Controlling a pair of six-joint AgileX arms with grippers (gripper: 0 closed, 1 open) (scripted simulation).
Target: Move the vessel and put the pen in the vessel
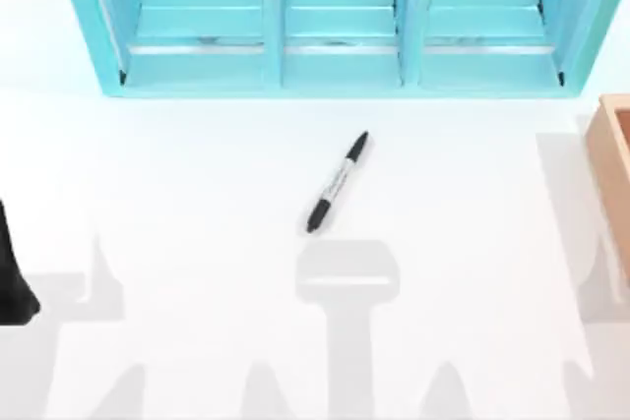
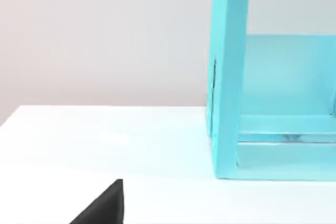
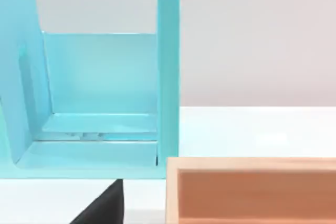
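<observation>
The pen (image 1: 338,182), a slim black marker with a pale label on its barrel, lies diagonally on the white table (image 1: 197,174) near the middle, in front of the blue shelf. The vessel is out of view. My left arm (image 1: 12,272) is a black shape at the table's left edge, well left of the pen. A black part of my left gripper (image 2: 102,205) shows low in the left wrist view, above bare table. A black part of my right gripper (image 3: 102,205) shows in the right wrist view, next to the tan box.
A light-blue shelf (image 1: 335,66) with three compartments stands along the back; its end wall (image 2: 228,77) is near the left wrist and another end wall (image 3: 168,66) near the right wrist. A tan wooden box (image 1: 615,164) (image 3: 252,190) sits at the right edge.
</observation>
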